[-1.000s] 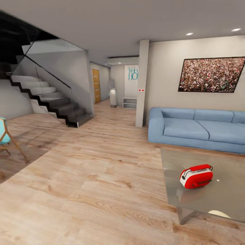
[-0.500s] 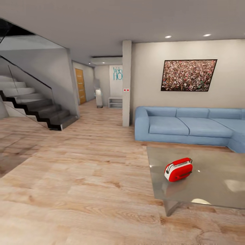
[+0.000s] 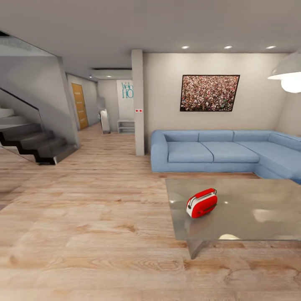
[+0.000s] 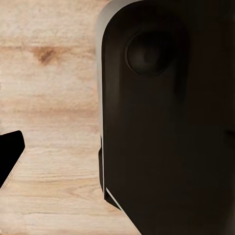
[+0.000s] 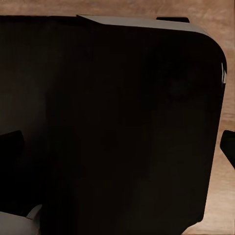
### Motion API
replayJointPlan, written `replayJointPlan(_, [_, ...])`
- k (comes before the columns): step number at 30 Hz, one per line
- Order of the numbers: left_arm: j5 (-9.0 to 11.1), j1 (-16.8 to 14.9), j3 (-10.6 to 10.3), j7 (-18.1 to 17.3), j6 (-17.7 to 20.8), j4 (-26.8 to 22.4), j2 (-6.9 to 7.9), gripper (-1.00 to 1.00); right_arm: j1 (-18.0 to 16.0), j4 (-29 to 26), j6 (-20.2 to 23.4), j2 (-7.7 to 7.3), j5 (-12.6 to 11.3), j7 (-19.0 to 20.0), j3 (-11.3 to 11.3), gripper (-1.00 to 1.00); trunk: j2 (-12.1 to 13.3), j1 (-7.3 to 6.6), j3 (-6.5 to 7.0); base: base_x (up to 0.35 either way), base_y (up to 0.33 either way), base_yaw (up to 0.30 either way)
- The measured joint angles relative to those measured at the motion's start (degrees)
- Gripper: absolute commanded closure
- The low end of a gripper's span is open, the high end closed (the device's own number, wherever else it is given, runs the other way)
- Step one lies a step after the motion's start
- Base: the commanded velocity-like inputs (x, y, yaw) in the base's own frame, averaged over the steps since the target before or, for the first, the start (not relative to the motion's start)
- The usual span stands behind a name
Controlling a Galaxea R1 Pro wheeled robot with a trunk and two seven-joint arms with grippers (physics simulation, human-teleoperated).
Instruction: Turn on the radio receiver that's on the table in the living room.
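Left wrist view gives a dark finger tip (image 4: pixel 11 154) at one edge and a big black rounded part of the robot's own body against wood floor (image 4: pixel 49 98); the right wrist view is much the same, with dark tips at its edges (image 5: pixel 228 147). Whether either gripper is spread or closed, I cannot tell.

Head view looks across the living room. The radio receiver (image 3: pixel 202 203) sits on the table (image 3: pixel 251 213), near its left end, with the blue sofa (image 3: pixel 217 152) behind and a pendant lamp (image 3: pixel 288 75) cut off at the right edge. A staircase (image 3: pixel 33 144) stands far left.

I judge this the approach step: the robot must drive closer, then bring an arm to the radio's controls.

Its dial and any switch are too small to make out, and the table's right end runs out of frame.
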Motion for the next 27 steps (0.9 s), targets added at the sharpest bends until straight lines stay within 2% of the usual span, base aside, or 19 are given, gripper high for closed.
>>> replayJointPlan(3, [0.0, 0.0, 0.0, 0.0, 0.0, 0.0, 0.0, -1.0, 0.0, 0.0, 0.0, 0.0, 0.0, 0.0, 0.0, -1.0, 0.0, 0.0, 0.0, 0.0, 0.0, -0.179])
replayJointPlan(16, [0.1, 0.0, 0.0, -0.1, 0.0, 0.0, 0.0, -1.0, 0.0, 0.0, 0.0, 0.0, 0.0, 0.0, 0.0, -1.0, 0.0, 0.0, 0.0, 0.0, 0.056, -0.007])
replayJointPlan(27, [0.1, 0.0, 0.0, 0.0, 0.1, 0.0, 0.0, -1.0, 0.0, 0.0, 0.0, 0.0, 0.0, -0.1, 0.0, -1.0, 0.0, 0.0, 0.0, 0.0, 0.257, 0.0])
